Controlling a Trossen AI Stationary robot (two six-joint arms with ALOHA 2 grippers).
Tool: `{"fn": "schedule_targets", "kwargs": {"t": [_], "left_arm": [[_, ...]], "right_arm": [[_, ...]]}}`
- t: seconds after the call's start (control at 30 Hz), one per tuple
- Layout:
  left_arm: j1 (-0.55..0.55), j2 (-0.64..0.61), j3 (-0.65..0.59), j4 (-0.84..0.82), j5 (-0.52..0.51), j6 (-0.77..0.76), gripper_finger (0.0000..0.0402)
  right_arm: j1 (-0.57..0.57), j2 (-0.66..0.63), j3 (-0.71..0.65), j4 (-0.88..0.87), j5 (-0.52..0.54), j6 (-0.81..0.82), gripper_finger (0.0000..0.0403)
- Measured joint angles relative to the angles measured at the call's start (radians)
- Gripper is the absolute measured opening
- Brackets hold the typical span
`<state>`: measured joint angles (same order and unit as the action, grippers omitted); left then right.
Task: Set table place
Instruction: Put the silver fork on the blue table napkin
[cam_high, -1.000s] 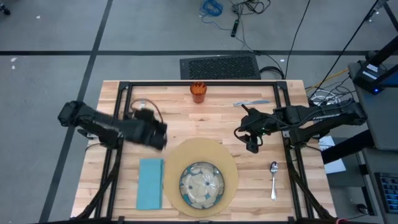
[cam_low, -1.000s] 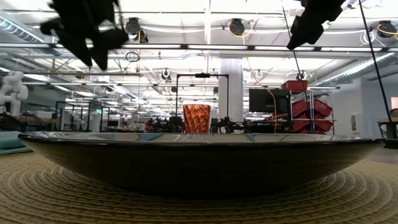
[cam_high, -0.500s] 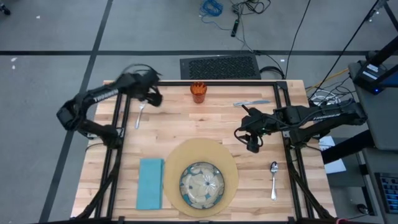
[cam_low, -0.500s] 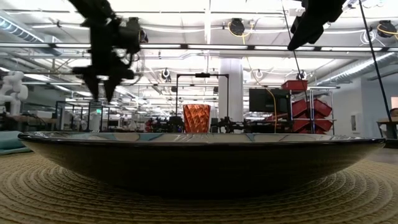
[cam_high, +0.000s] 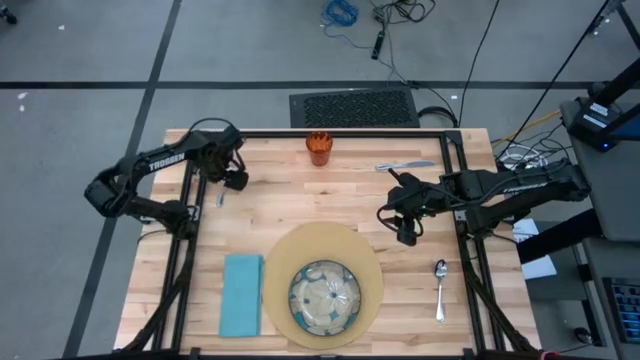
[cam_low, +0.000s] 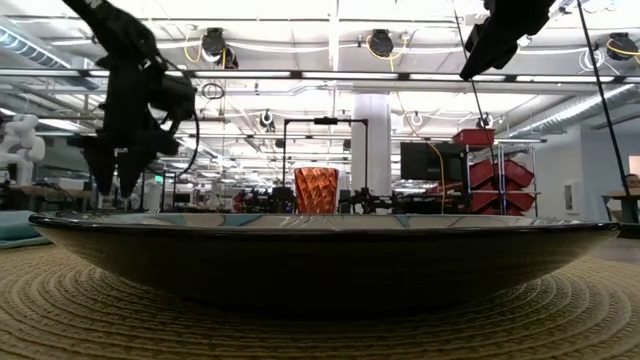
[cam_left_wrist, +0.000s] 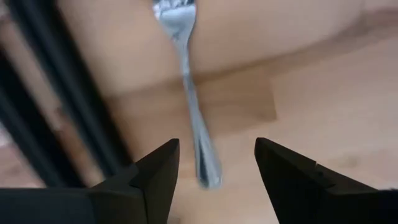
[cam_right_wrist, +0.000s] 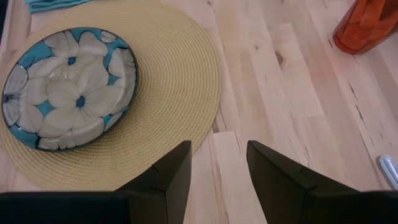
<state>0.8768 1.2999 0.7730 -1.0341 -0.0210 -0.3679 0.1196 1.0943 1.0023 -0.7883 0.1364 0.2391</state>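
A metal fork (cam_left_wrist: 189, 93) lies flat on the wooden table (cam_high: 300, 200) at the far left, beside the black frame bar. My left gripper (cam_left_wrist: 217, 149) is open and hangs low over the fork's handle end, one finger on either side, touching nothing; it also shows in the high view (cam_high: 234, 180). My right gripper (cam_high: 405, 236) is open and empty, right of the tan mat (cam_high: 345, 250). The blue-green flowered dish (cam_high: 325, 298) sits on the mat. The teal napkin (cam_high: 242, 295) lies left of the mat.
The orange cup (cam_high: 319, 148) stands at the far middle. The knife (cam_high: 405, 165) lies at the far right and the spoon (cam_high: 440, 288) at the near right. Black frame bars (cam_high: 195, 200) run along the table's sides. Bare wood lies between cup and mat.
My left gripper has swung from beside the mat's left rim toward the table's far left corner, then come down over the fork. The right arm and all the table things have kept still.
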Motion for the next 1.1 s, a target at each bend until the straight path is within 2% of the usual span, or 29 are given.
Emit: {"fn": "schedule_targets", "kwargs": {"t": [0.13,0.33,0.6,1.1], "left_arm": [[0.001,0.002,-0.078,0.146,0.0,0.0,0.02],[0.007,0.01,-0.114,0.265,-0.024,0.019,0.02],[0.071,0.044,-0.141,0.267,-0.057,0.039,0.02],[0.072,0.068,-0.141,0.307,-0.049,0.06,0.0197]], "right_arm": [[0.0,0.0,0.0,0.001,0.0,0.0,0.0146],[0.0,0.0,0.0,0.001,-0.005,0.032,0.0146],[0.0,0.0,0.0,0.0,-0.006,0.056,0.0146],[0.0,0.0,0.0,0.0,-0.006,0.063,0.0146]]}}
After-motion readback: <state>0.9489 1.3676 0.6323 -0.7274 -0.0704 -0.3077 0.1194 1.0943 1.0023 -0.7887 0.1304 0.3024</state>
